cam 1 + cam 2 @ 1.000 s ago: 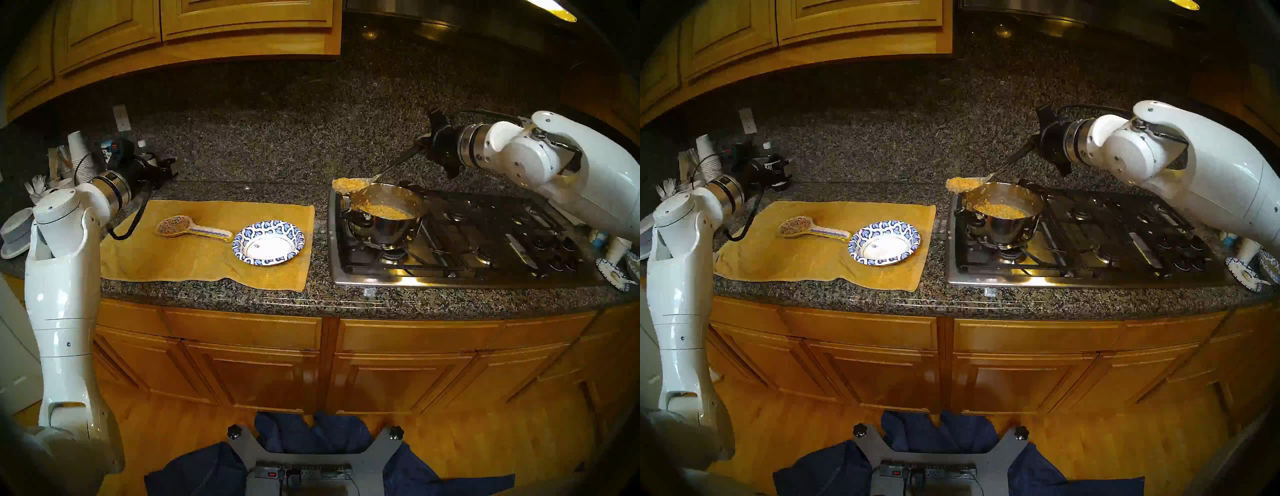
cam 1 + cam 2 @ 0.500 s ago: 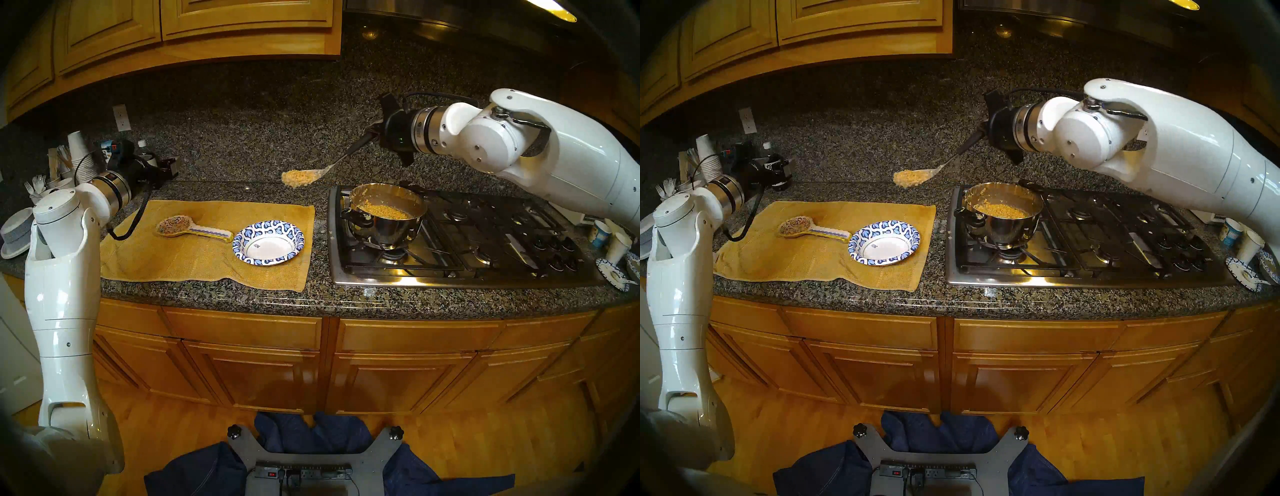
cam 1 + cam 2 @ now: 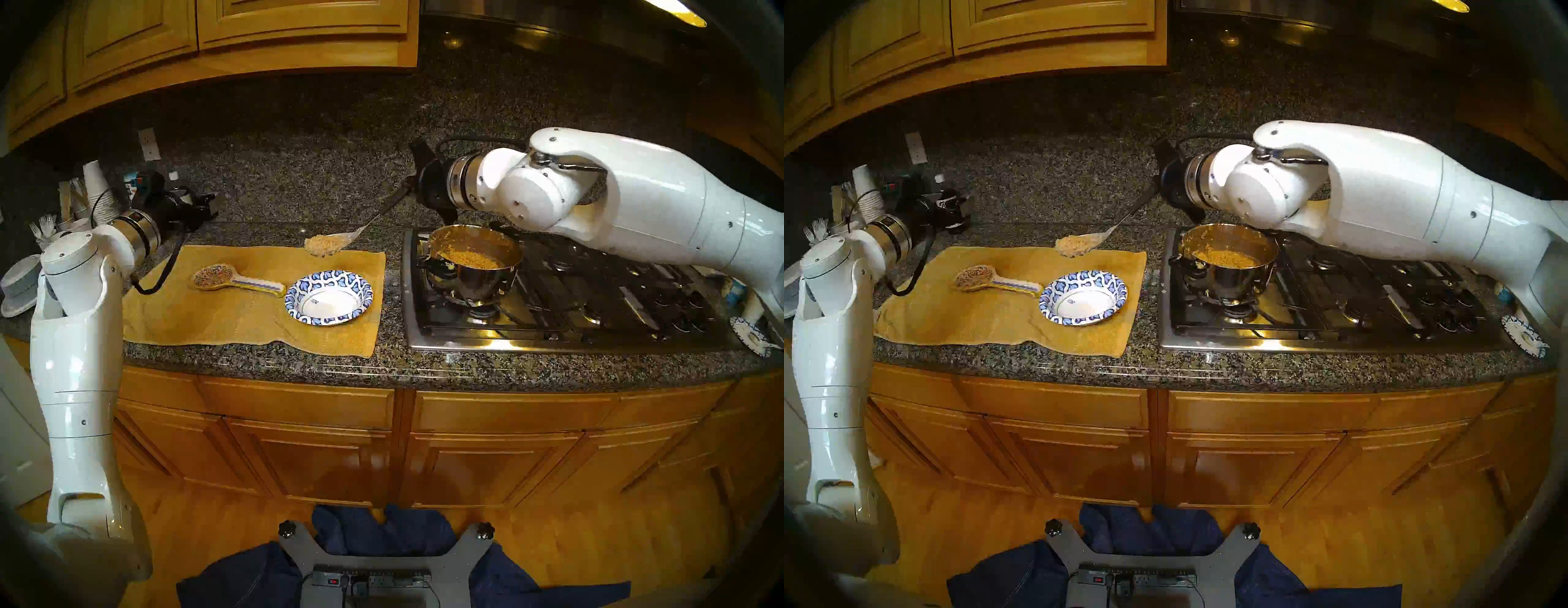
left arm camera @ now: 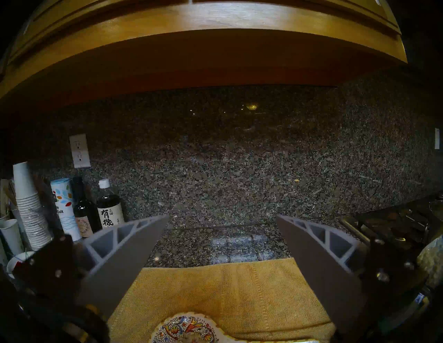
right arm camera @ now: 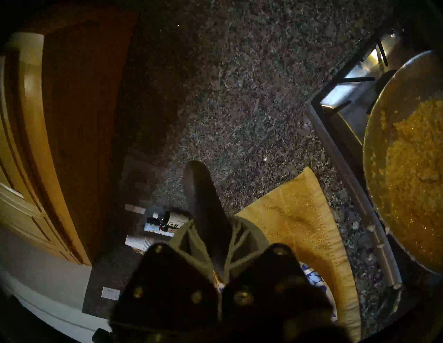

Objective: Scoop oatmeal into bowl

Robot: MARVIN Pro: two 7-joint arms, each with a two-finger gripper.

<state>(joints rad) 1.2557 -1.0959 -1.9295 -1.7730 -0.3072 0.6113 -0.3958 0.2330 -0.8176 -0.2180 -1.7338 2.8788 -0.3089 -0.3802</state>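
Right end effector (image 3: 410, 187) clamped on spoon (image 3: 369, 223) handle; oatmeal (image 3: 323, 245) heaped in spoon above towel (image 3: 237, 314), behind bowl (image 3: 329, 297). Left end effector (image 4: 221, 236) wide, empty.

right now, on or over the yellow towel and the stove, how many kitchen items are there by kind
paper bowl: 1
spoon rest: 1
spoon: 1
steel pot: 1
total: 4
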